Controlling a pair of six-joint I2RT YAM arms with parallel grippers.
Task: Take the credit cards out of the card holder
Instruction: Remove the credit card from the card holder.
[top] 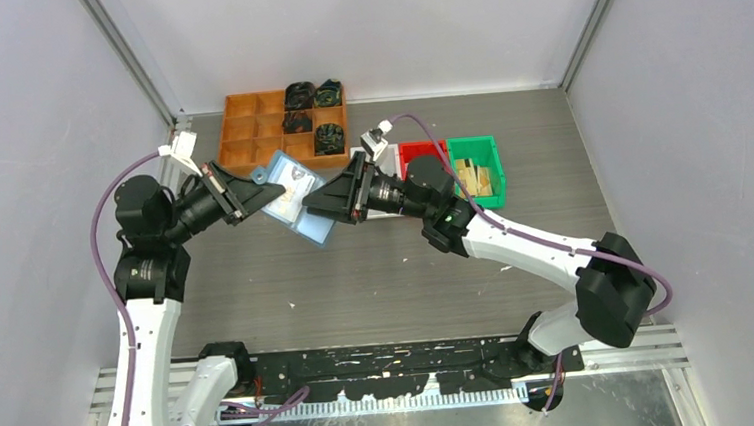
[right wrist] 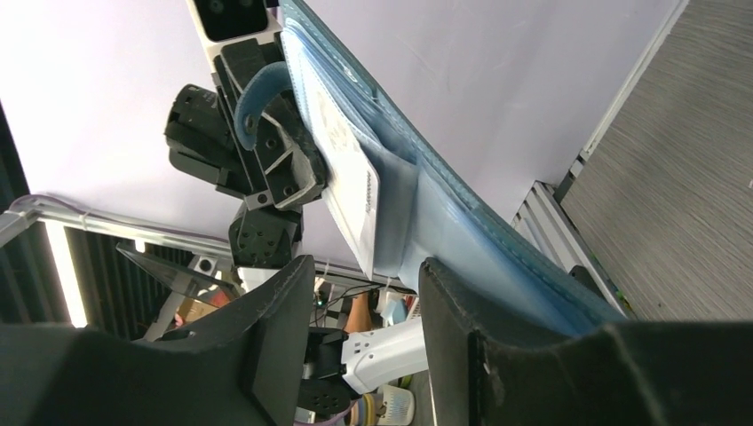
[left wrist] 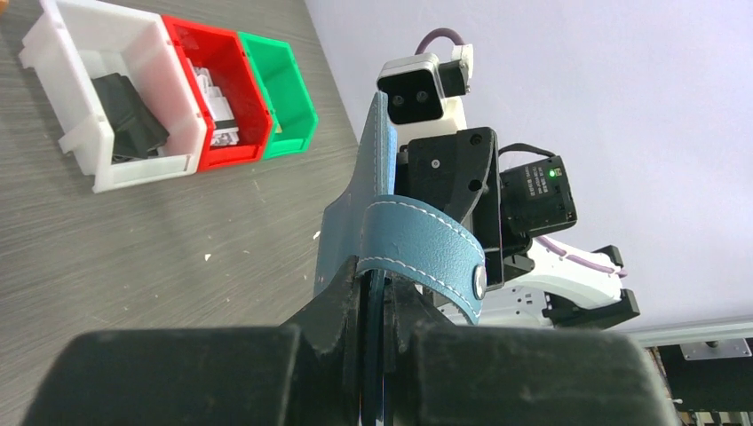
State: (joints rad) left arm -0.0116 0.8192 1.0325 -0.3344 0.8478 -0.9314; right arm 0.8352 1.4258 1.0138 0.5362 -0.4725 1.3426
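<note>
Soft blue stitched card holder (top: 316, 223) clamped in left hand (top: 271, 191), right hand (right wrist: 364, 284) parted around pale flat card (right wrist: 351, 191)

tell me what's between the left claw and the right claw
The card holder fills that gap: the left claw is shut on one edge, and the right claw is open at the other. The top view shows it.

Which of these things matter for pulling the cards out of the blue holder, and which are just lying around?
Part of the job: blue card holder; pale card in its pocket.

Just lying about: orange tray with black parts; white bin; red bin; green bin with wood pieces.
</note>
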